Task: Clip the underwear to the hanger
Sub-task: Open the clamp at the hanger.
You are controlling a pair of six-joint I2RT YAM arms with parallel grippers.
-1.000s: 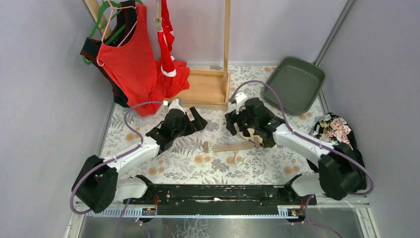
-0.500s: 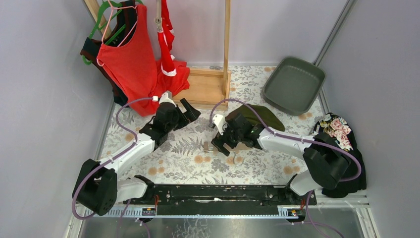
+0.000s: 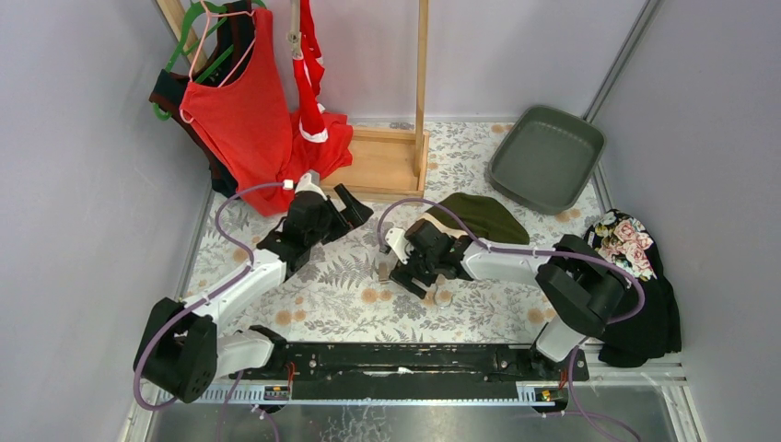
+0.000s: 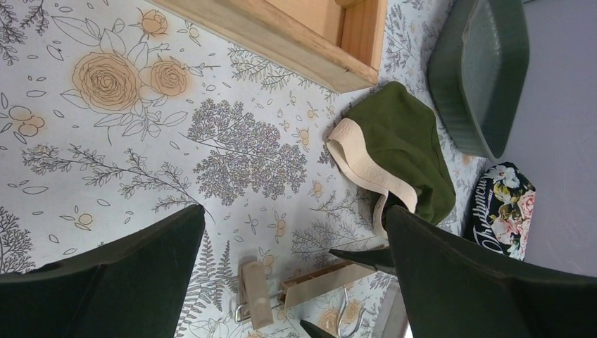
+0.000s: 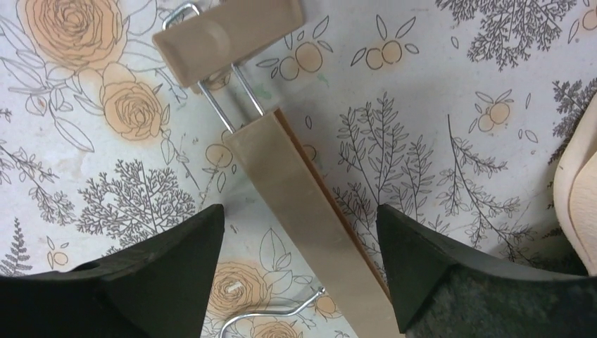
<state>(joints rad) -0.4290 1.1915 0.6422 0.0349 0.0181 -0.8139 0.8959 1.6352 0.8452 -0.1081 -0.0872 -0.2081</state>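
Note:
The dark olive underwear [image 3: 483, 217] with a cream waistband [image 4: 359, 165] lies flat on the table; it also shows in the left wrist view [image 4: 408, 141]. The beige clip hanger [image 5: 303, 190] lies in front of it, its end clip [image 3: 382, 273] and wire hook [image 3: 444, 296] showing. My right gripper [image 3: 402, 271] is open low over the hanger, and its jaws [image 5: 300, 211] straddle the bar without touching it. My left gripper [image 3: 354, 205] is open and empty, left of the underwear and above the table [image 4: 294, 211]. A red garment with white trim [image 3: 310, 64] hangs on the rack.
A wooden rack base [image 3: 387, 161] stands behind the grippers. A red tank top [image 3: 241, 110] hangs at the back left. A grey tray [image 3: 545, 157] sits at the back right. Black floral cloth [image 3: 622, 241] lies at the right edge.
My right gripper has left the olive underwear, which now lies uncovered, and has moved left and nearer over the hanger. My left gripper has shifted slightly back, still open.

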